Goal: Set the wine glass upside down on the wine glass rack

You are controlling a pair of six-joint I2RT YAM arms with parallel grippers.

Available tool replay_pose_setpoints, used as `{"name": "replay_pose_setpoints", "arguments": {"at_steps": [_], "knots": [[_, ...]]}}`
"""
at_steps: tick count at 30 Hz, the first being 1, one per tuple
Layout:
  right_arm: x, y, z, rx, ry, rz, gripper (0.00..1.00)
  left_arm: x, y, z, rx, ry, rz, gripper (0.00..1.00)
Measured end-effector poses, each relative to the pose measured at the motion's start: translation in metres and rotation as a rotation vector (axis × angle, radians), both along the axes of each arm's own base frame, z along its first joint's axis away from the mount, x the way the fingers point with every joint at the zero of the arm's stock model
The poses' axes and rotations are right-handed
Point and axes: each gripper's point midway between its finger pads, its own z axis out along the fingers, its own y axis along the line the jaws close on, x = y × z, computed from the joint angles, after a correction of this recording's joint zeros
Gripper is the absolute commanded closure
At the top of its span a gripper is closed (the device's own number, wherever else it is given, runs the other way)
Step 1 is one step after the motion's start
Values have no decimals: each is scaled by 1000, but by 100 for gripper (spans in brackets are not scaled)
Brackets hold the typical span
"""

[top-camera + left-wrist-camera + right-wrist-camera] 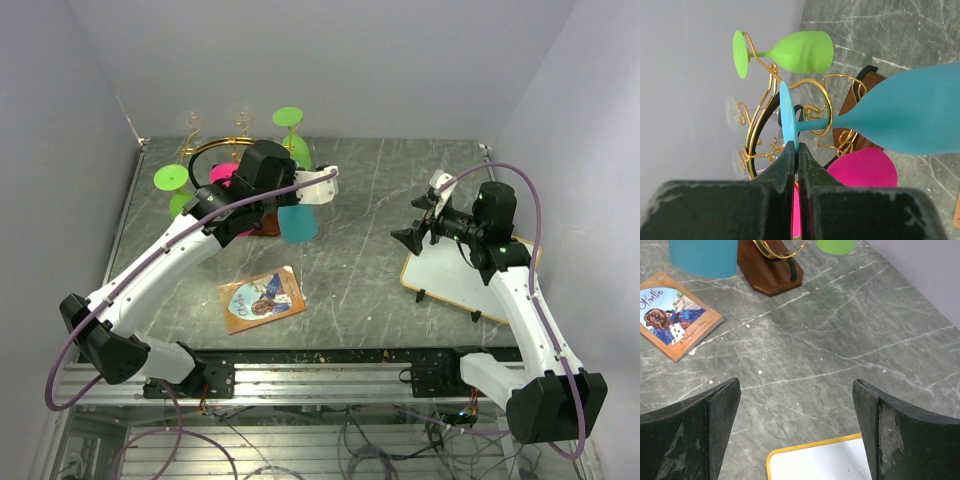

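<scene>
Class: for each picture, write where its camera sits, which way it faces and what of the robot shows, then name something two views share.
Top view: above and behind the arms, looking down on the table; both arms show.
Left wrist: on the left hand, facing the gold rack; its shut fingers pinch the blue glass by its foot.
Right wrist: on the right hand, looking down at the table; its open fingers show.
Shared: the blue glass shows in all three.
</scene>
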Motion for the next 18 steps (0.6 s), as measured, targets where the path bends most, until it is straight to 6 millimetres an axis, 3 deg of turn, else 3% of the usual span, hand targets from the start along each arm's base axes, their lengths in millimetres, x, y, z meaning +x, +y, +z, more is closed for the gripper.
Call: {"name": "replay_pose_setpoints", "arguments": {"at_steps": [18], "knots": [[0, 0, 0, -4, -5, 1, 6, -4, 2, -17, 58, 33, -27, 88]]}}
